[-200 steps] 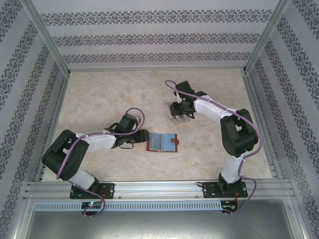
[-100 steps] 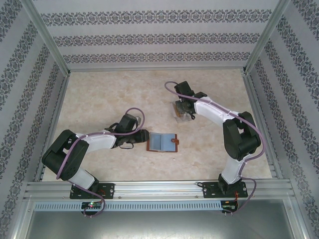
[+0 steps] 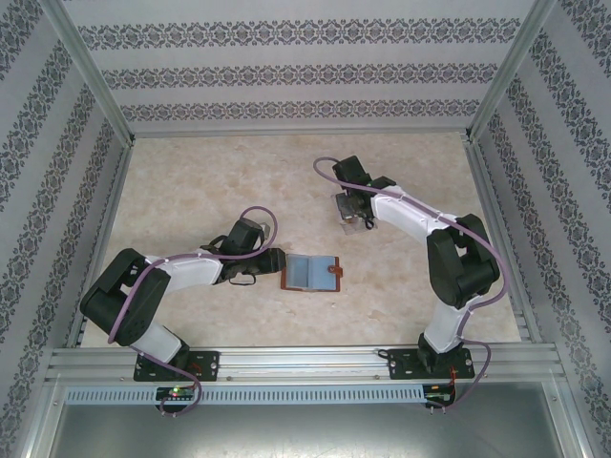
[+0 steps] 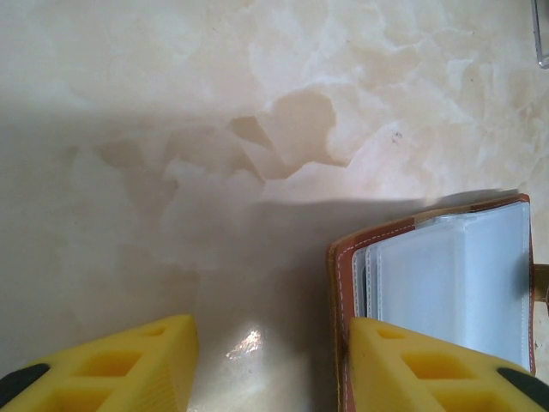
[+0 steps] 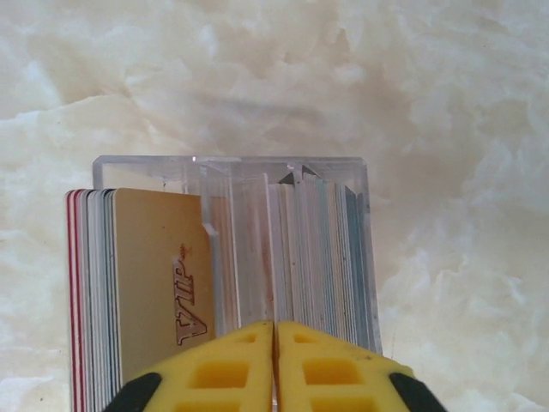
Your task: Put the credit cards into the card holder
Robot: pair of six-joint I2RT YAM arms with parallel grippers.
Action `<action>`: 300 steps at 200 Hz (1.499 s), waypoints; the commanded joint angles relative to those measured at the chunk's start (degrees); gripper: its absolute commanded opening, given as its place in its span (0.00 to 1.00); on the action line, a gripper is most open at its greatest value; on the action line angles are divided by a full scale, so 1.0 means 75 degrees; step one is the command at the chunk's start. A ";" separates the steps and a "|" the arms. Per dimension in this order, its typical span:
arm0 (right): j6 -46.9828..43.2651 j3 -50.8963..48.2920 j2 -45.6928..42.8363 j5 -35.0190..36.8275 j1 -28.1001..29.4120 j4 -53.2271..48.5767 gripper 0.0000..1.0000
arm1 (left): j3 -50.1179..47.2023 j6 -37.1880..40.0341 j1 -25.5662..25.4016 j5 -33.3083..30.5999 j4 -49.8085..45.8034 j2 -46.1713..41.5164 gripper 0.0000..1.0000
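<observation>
The card holder (image 3: 312, 273), a reddish-brown wallet, lies open at mid-table with its clear inner pockets up. My left gripper (image 3: 274, 261) stands open at its left edge. In the left wrist view the right finger (image 4: 429, 369) overlaps the card holder's (image 4: 446, 283) stitched border, and the left finger rests over bare table. The credit cards (image 5: 317, 257) stand on edge in a clear rack (image 5: 232, 172). A gold VIP card (image 5: 159, 275) fronts the left stack. My right gripper (image 5: 274, 330) is shut just above the rack, pinching the pale card at the inner edge of the right stack.
The clear rack (image 3: 346, 206) sits behind and to the right of the wallet, under my right gripper (image 3: 357, 219). Patterned walls with metal rails (image 3: 496, 229) enclose the marble-look table on three sides.
My right gripper has shifted slightly right and farther back over the clear rack. The left arm and the wallet have not moved.
</observation>
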 commanded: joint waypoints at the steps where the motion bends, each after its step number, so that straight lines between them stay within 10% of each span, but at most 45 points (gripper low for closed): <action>1: -0.0137 -0.0085 -0.0329 0.0317 0.0065 -0.0103 0.00 | 0.0176 0.0109 0.0029 -0.0163 -0.0153 0.0139 0.50; 97: 0.0092 -0.1912 -0.3295 -0.2083 0.0135 0.0726 0.00 | 0.0194 0.0191 0.0026 0.0000 -0.0196 -0.0004 0.49; 176: 0.2277 -0.5217 -0.4275 -0.7461 0.0406 0.3131 0.00 | 0.0273 0.0294 0.0028 -0.0044 -0.0326 0.0115 0.40; 300: 0.3502 -0.6341 -0.2908 -0.8230 -0.0590 0.4809 0.00 | 0.0332 0.0336 0.0019 0.0039 -0.0124 0.0607 0.17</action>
